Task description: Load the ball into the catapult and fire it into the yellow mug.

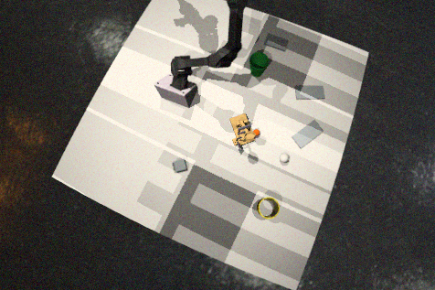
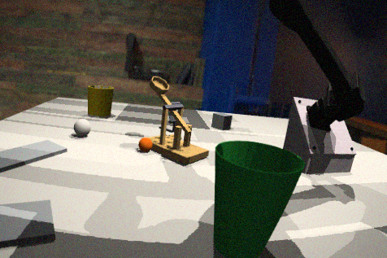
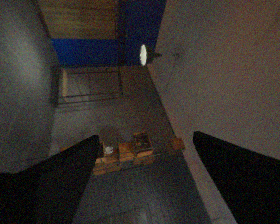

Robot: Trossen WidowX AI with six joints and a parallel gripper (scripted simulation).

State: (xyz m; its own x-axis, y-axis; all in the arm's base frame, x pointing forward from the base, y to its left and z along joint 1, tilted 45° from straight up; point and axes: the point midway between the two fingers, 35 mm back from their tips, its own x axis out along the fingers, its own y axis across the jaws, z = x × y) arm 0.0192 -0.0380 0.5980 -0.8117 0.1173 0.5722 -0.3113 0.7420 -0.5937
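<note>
The gripper (image 3: 146, 165) is hanging wide open high above the table (image 1: 119, 155), holding nothing. The orange ball (image 2: 145, 144) is sitting on the table, touching the wooden catapult (image 2: 177, 137), whose cup is standing raised. The yellow mug (image 2: 100, 100) is standing well beyond the catapult.

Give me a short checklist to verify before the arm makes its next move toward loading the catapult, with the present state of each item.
1. Gripper open, holding nothing: ok.
2. Catapult upright on its base: ok.
3. Catapult cup empty, ready for a ball: ok.
4. Orange ball on the table beside the catapult base, free to grasp: ok.
5. Catapult aimed at the yellow mug: cannot tell.
6. Gripper near a ball: not ok, it points away from the table; the white ball also lies far off.
</note>
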